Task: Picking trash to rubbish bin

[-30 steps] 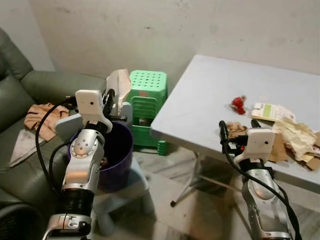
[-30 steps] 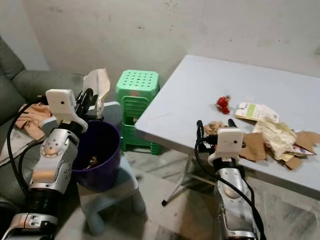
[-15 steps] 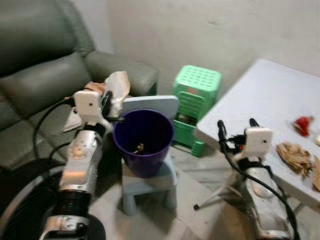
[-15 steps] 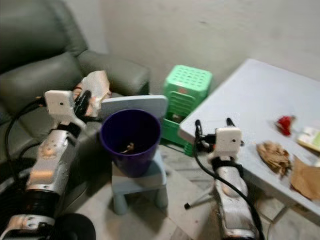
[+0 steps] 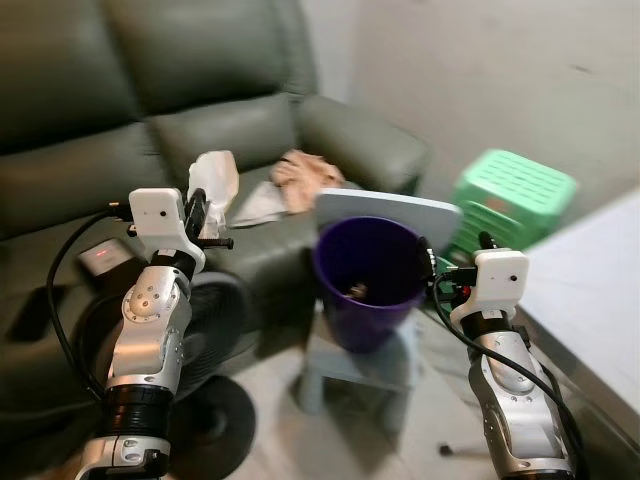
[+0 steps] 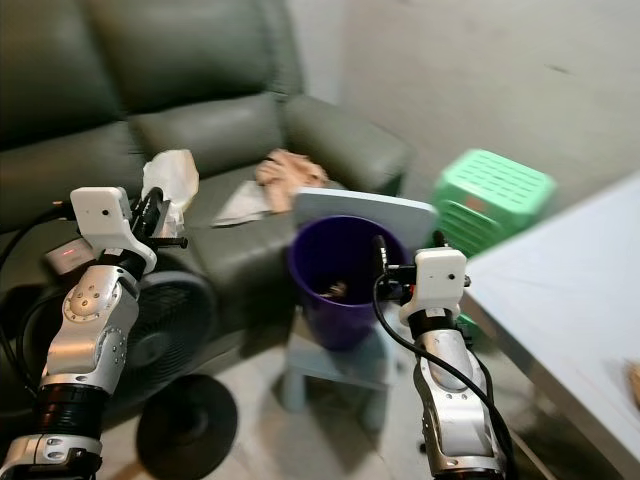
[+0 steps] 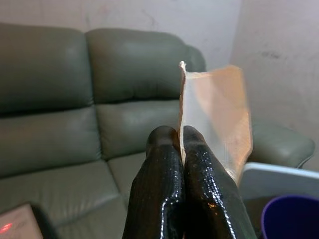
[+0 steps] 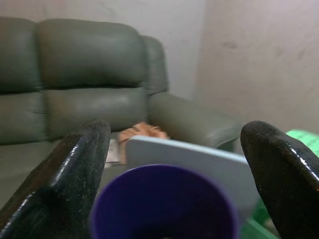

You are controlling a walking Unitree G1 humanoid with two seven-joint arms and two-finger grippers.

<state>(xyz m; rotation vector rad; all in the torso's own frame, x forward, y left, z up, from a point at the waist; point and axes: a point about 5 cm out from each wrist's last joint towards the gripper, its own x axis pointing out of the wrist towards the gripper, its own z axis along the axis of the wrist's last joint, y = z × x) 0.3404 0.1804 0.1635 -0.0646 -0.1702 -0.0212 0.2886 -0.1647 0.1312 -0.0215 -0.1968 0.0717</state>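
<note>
The left gripper (image 7: 180,137) pinches a crumpled paper scrap (image 5: 215,178) between closed fingers (only an edge is caught). To its right, past the scrap, stands the purple bin (image 5: 368,290) on a small stool (image 5: 358,362), near the right gripper (image 6: 405,267), whose fingers are spread with nothing between them. Beyond lies the sofa (image 5: 150,110). Released here, the scrap would probably miss the bin; the thin hold may also slip.

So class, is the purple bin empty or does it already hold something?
Not empty. The purple bin stands upright and open-topped, with a small scrap lying inside.
</note>
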